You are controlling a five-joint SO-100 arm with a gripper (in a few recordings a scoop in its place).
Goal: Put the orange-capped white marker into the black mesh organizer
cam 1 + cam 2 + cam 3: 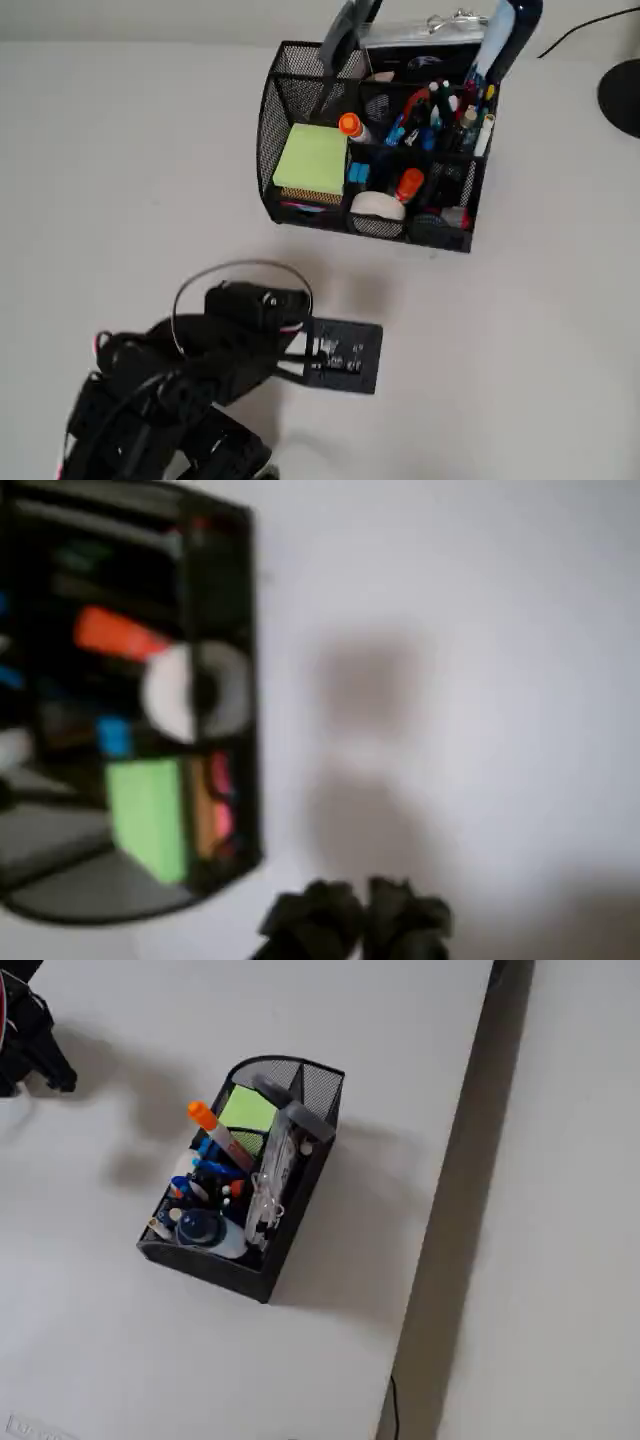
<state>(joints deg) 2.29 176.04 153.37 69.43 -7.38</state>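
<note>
The black mesh organizer (pixel 275 120) stands on the white table at the back. The orange-capped white marker (pixel 352 128) stands tilted inside it, cap up, just beside the lime-green sticky notes (pixel 312 160); in the fixed view the marker (pixel 215 1132) leans up out of the organizer (pixel 300 1185). My gripper (pixel 358 920) is away from the organizer, over bare table in front of it. Its dark fingertips sit together with nothing between them. The black arm (pixel 200 370) is at the lower left of the overhead view.
The organizer also holds blue and red pens (pixel 435 115), a stubby orange-red top (pixel 409 183), a white tape roll (pixel 378 206) and a clear box (pixel 415 40). A dark round base (pixel 622 95) sits at the right. The table edge (pixel 455 1200) runs down the right.
</note>
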